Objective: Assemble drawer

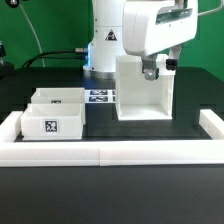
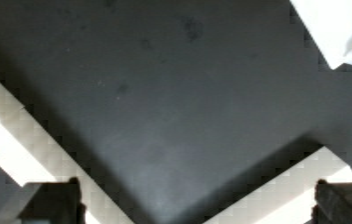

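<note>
The white cabinet shell stands upright on the black table, right of middle in the exterior view. Two small open-top trays sit at the exterior view's left: the front one shows a black-and-white tag, and the other is just behind it. My gripper hangs at the shell's upper right part. In the wrist view my gripper is open and empty, with dark fingertips far apart over black table. Blurred white edges run close on both sides. I cannot tell what they belong to.
The marker board lies flat between the trays and the shell. A long low white border wall runs along the front and up both sides. The robot base stands behind. A white corner shows in the wrist view.
</note>
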You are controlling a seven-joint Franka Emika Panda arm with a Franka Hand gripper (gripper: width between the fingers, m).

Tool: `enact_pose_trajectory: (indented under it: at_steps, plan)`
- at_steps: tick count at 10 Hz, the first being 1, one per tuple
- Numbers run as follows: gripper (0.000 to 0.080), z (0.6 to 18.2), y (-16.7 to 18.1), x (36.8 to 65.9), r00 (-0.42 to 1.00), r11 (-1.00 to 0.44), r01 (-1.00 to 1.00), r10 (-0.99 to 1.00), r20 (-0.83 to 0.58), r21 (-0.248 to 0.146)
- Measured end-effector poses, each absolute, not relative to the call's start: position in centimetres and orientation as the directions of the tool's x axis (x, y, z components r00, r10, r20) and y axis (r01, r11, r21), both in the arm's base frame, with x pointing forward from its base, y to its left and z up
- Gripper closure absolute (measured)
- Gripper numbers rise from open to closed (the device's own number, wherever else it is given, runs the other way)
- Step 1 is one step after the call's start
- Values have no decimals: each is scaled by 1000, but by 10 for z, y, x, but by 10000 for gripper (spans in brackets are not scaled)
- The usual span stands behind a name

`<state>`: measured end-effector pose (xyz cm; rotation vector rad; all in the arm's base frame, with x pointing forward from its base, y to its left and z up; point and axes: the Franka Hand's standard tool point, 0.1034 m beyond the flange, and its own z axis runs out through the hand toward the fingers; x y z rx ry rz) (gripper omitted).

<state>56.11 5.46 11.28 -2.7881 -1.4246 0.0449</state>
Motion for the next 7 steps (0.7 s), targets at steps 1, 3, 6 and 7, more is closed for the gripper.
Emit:
enact_pose_trajectory:
  at_steps: [1,3,6,7]
  plan:
    - [150,113,55,561,586,-586,810,810,-21,-22]
    - [150,113,55,561,586,-586,810,810,-21,-22]
    - [150,113,55,561,586,-586,810,810,-21,-22]
    - [150,113,55,561,586,-586,810,810,-21,-22]
